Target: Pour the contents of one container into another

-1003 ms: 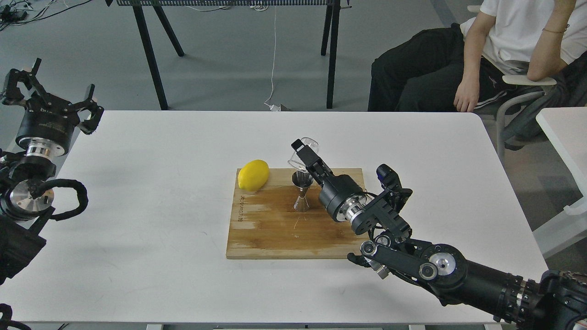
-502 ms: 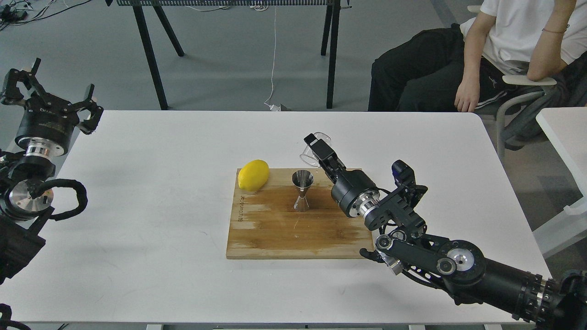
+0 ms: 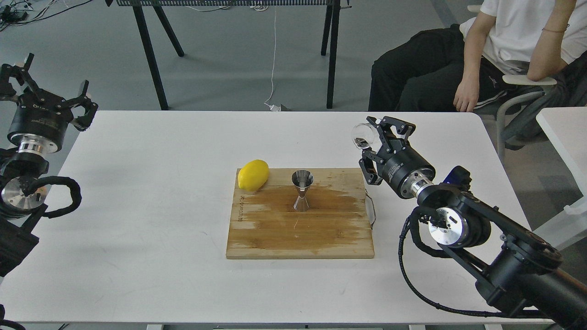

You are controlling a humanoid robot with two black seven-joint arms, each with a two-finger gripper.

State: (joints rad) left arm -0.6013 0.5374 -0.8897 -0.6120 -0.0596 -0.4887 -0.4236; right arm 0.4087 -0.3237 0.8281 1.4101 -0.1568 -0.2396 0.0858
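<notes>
The shiny steel jigger (image 3: 302,189) stands upright on the wooden cutting board (image 3: 275,229), right of a yellow lemon (image 3: 253,175). My right gripper (image 3: 376,134) is up over the table just off the board's back right corner, shut on the clear glass cup (image 3: 362,135), which lies tilted on its side with its mouth facing left. My left gripper (image 3: 43,94) hangs open off the table's far left corner, holding nothing.
The white table (image 3: 137,192) carries the board at its middle. A seated person (image 3: 481,55) is at the back right in a chair. Black table legs (image 3: 151,50) stand behind. Another white table edge (image 3: 564,133) is at the right.
My right gripper has carried the glass cup away from above the jigger, up and to the right. The left gripper shifted slightly left and up.
</notes>
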